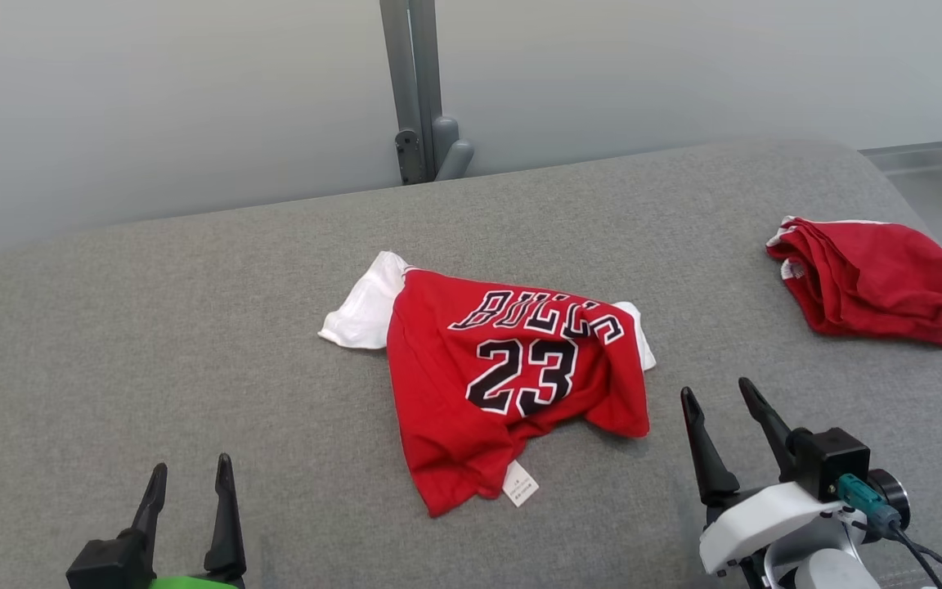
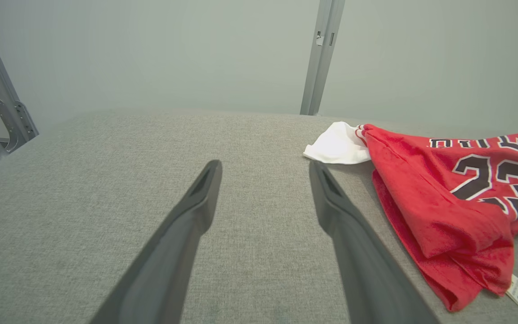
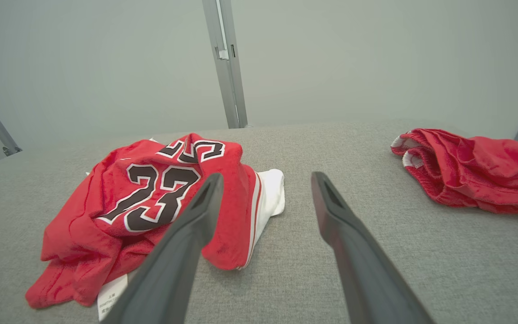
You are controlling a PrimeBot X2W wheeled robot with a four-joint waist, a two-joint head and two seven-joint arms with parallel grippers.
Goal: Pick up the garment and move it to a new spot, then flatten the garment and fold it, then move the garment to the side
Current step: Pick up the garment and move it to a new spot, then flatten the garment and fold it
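A crumpled red garment (image 1: pixel 504 384) with white sleeves, "BULLS" lettering and the number 23 lies in the middle of the grey fabric surface (image 1: pixel 193 343). It also appears at the right of the left wrist view as the garment (image 2: pixel 448 202), and at the left of the right wrist view as the garment (image 3: pixel 151 202). My left gripper (image 1: pixel 190 473) stands open at the lower left, well clear of the cloth. At the lower right, just right of the garment's hem, my right gripper (image 1: pixel 719 395) is open and empty too.
A second red cloth item (image 1: pixel 872 282) lies bunched at the far right of the surface, seen also as the red cloth (image 3: pixel 475 175). A grey metal post (image 1: pixel 418 90) rises behind the surface against a pale wall.
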